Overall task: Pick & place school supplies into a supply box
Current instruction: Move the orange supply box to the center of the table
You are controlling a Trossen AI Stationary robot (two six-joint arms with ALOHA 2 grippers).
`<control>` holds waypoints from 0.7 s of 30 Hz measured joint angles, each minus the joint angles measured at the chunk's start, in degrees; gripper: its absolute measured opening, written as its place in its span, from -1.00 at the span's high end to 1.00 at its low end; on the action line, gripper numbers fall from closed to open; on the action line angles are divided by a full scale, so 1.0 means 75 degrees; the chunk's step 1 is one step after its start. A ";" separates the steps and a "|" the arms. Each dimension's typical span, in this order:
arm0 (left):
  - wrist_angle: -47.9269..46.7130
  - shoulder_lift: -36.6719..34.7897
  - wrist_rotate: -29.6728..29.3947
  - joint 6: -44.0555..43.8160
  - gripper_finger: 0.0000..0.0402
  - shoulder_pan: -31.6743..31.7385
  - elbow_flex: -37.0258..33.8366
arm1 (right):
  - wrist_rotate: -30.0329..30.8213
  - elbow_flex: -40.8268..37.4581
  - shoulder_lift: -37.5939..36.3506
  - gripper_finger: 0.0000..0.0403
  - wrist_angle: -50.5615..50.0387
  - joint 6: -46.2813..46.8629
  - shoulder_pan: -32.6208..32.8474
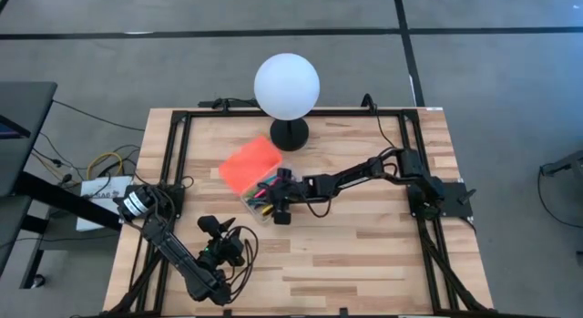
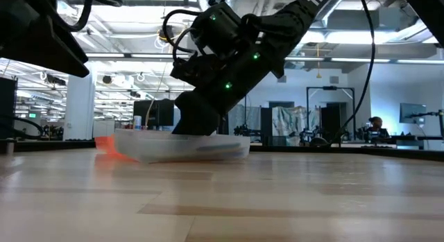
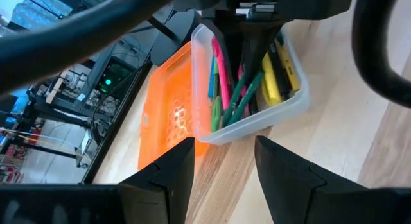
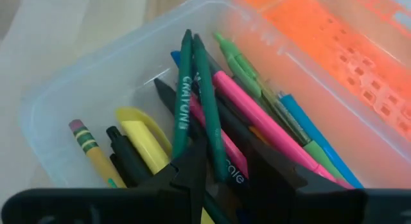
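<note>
The supply box's clear body (image 1: pixel 250 201) lies at mid-table, and its orange lid (image 1: pixel 248 165) lies flat on the table along its far-left side. Inside lie school supplies: a pink pen (image 4: pixel 257 115), a yellow marker (image 4: pixel 144 137), a yellow pencil (image 4: pixel 90 150), a blue pen (image 4: pixel 308 121) and black ones. My right gripper (image 1: pixel 278 207) reaches down into the box, shut on two green pencils (image 4: pixel 192 102). My left gripper (image 3: pixel 221 176) hangs open over the table near-left of the box (image 3: pixel 257 121), touching nothing. My right gripper has the two green pencils by their near ends (image 4: pixel 215 156), between its two fingers; whether both are pinched is hidden by the fingers. It slants down into the box from the table's right side, roughly along the pencils. They tilt, far tips (image 3: pixel 221 118) down among the other supplies.
A white globe lamp (image 1: pixel 287 86) on a black foot (image 1: pixel 290 133) stands just beyond the box. Black frame rails (image 1: pixel 178 172) run along the table's edges. Bare wood (image 1: pixel 364 254) stretches near and right of the box.
</note>
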 joint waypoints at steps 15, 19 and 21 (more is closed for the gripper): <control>0.0003 0.0000 -0.0030 -0.0006 0.22 -0.0013 0.0000 | -0.0030 -0.0022 -0.0319 0.50 -0.1171 -0.0609 0.0682; 0.0000 0.0000 -0.0026 -0.0009 0.22 -0.0013 0.0000 | -0.0027 -0.0017 -0.0403 0.50 -0.1797 -0.0751 0.0909; 0.0003 0.0000 -0.0023 -0.0006 0.22 -0.0013 0.0000 | -0.0030 -0.0013 -0.0424 0.50 -0.2010 -0.0829 0.1034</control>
